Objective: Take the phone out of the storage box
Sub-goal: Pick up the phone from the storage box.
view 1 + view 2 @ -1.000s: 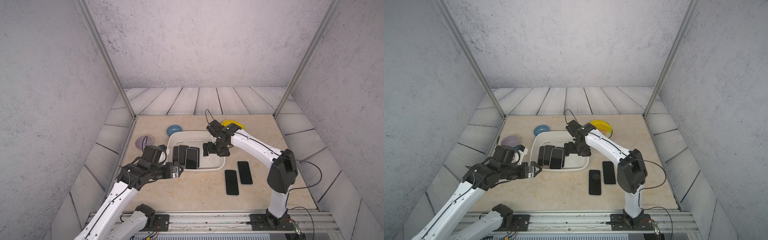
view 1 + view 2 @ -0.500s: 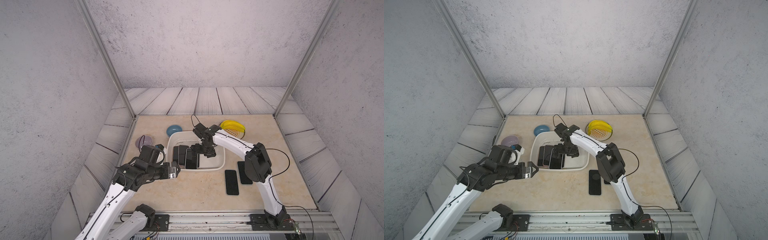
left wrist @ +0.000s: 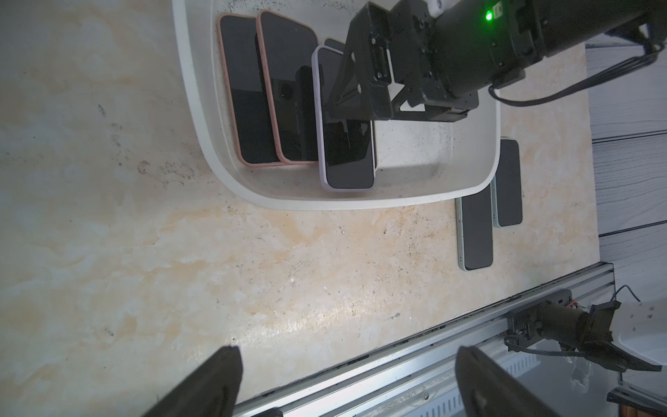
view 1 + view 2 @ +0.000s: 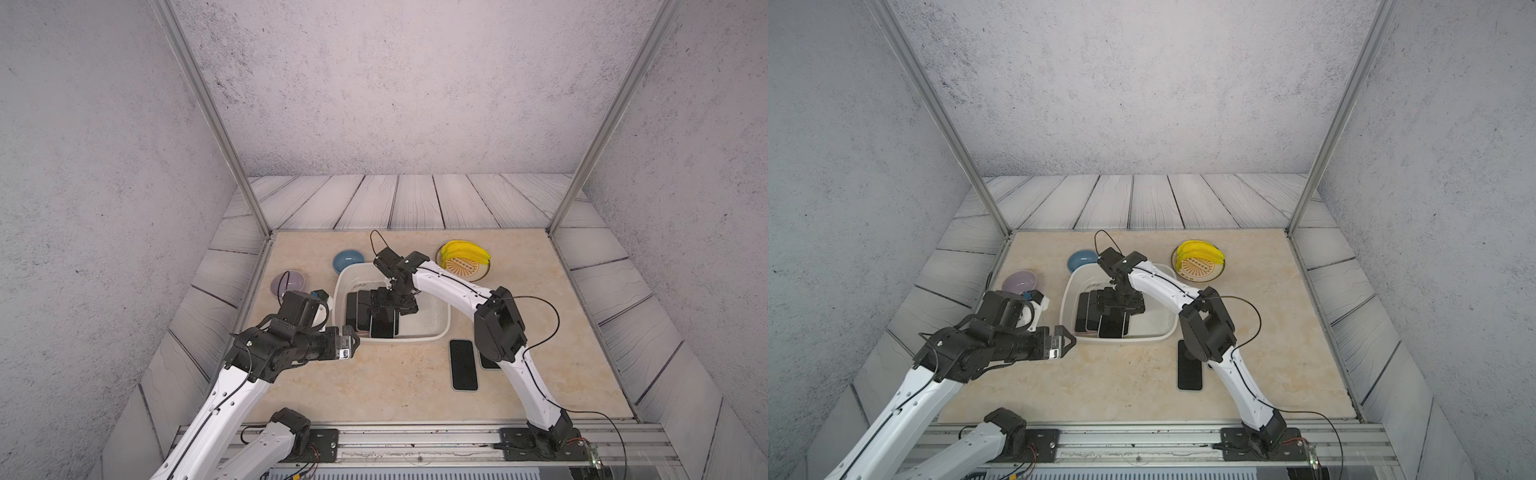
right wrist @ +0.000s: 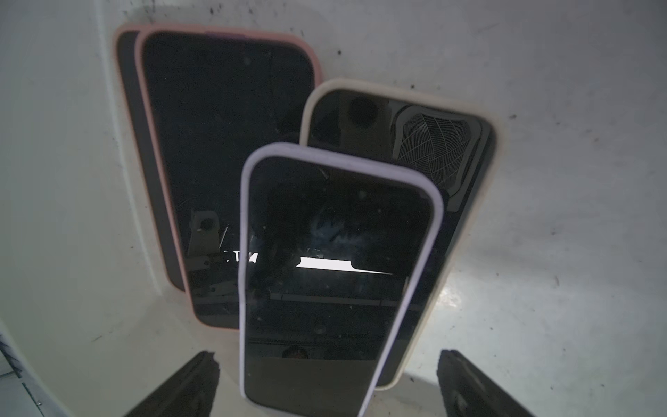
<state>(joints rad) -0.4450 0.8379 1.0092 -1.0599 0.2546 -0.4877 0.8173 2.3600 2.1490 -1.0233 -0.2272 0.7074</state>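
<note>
Phone [image 4: 384, 328] (lilac case) lies in storage box [image 4: 445, 328] on top of other phones [image 4: 354, 309], in both top views; right claw [image 4: 392, 312] hangs over it, left claw [image 4: 351, 338] just beside box rim. Left wrist: left claw wide over table [image 3: 144, 252] edge. Right wrist: right claw wide, fingers [image 5: 195, 386] either side of phone, not touching.
</note>
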